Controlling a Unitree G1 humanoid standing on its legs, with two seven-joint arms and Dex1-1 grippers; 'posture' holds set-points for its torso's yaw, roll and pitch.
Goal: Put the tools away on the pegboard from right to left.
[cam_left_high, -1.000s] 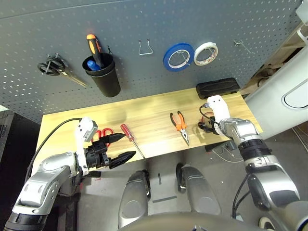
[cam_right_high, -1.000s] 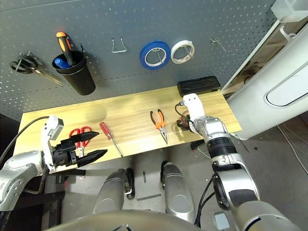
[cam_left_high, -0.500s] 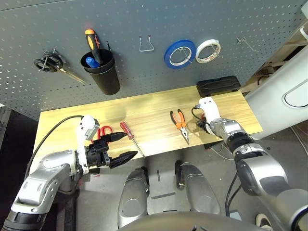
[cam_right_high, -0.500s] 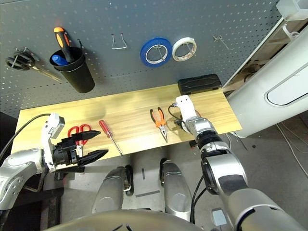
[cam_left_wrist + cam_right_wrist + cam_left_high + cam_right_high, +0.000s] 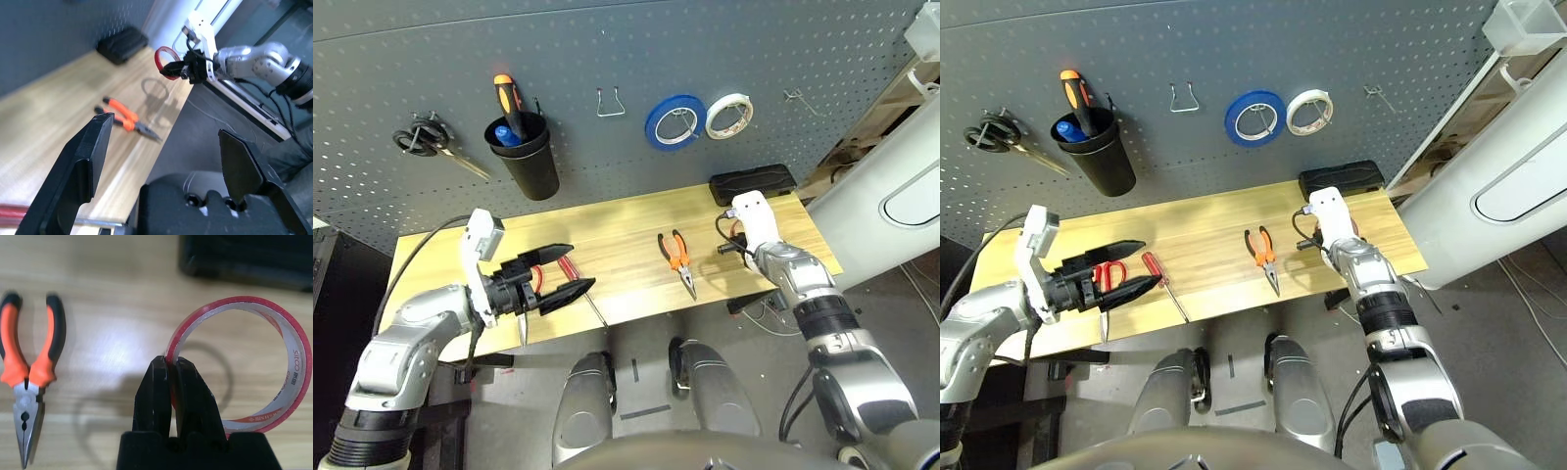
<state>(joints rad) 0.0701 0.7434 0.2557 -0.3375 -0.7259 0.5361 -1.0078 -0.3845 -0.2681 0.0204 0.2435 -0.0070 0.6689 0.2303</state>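
Across the middle of the frame runs the worktop point(image 5: 1205, 235), below the pegboard point(image 5: 1283, 49). On it, left to right, lie the scissors point(image 5: 1105, 294), the screwdriver point(image 5: 1164, 284) and, near the centre, the pliers point(image 5: 1262, 259); a case point(image 5: 1341, 177) sits at the rear right. On the pegboard, the cup holder point(image 5: 1105, 162) hangs upper left, tape rolls point(image 5: 1255, 118) upper centre.

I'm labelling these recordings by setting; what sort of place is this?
Probably a workshop or robotics lab: a pegboard holding tape rolls, and pliers on a wooden tabletop.
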